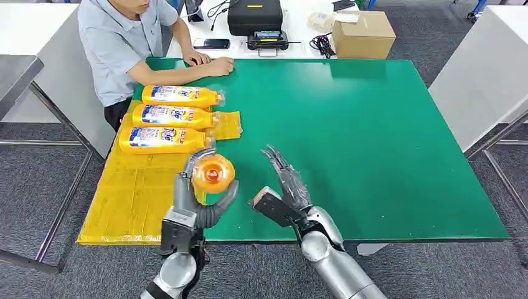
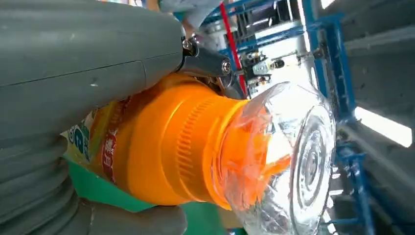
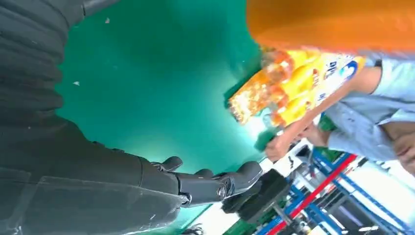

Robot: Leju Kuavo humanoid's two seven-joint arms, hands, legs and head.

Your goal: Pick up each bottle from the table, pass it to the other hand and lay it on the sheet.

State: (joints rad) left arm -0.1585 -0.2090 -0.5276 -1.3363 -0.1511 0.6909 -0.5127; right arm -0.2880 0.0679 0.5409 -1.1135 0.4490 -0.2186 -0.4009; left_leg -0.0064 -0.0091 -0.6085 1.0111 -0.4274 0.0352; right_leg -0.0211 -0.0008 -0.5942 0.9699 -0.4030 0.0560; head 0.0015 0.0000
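We see our left hand [image 1: 198,194] wrapped around an orange plastic bottle with a clear-wrapped cap [image 1: 213,174], held above the green table mat [image 1: 373,143] at the edge of the yellow sheet [image 1: 134,193], cap end toward the head camera. Our right hand [image 1: 285,187], at three o'clock from the bottle and just beside it, holds nothing, fingers spread and extended. Three more yellow-orange labelled bottles [image 1: 169,118] lie side by side on the sheet at eleven o'clock. A person's forearms [image 1: 187,70] rest on the mat's far edge.
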